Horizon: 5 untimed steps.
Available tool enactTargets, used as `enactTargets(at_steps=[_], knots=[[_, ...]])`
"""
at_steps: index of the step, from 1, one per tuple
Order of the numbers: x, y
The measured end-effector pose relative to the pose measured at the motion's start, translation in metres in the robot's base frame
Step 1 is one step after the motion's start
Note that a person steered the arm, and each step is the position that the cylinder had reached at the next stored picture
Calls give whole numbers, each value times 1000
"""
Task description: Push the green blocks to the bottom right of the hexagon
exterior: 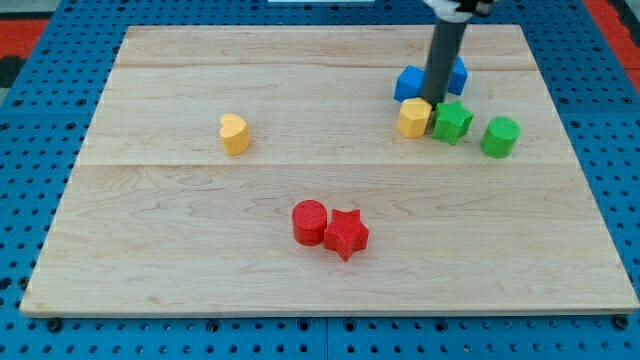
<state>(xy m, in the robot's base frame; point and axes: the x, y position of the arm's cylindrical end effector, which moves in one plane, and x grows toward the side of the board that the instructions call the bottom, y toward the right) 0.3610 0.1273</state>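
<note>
A yellow hexagon block (413, 117) sits at the view's upper right. A green star block (452, 121) touches its right side. A green cylinder block (500, 136) stands a little further right and slightly lower. My tip (434, 101) is at the top of the gap between the yellow hexagon and the green star, just above both. Two blue blocks (410, 83) lie behind the rod, partly hidden by it.
A yellow heart-shaped block (234, 133) lies at the left of centre. A red cylinder (309, 221) and a red star (346, 233) touch each other near the view's bottom centre. The wooden board (150, 250) sits on a blue perforated base.
</note>
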Motion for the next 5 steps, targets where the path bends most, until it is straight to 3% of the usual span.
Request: enactTargets(at_steps=[1,2,5], knots=[[22,1],[-2,29],[27,93]])
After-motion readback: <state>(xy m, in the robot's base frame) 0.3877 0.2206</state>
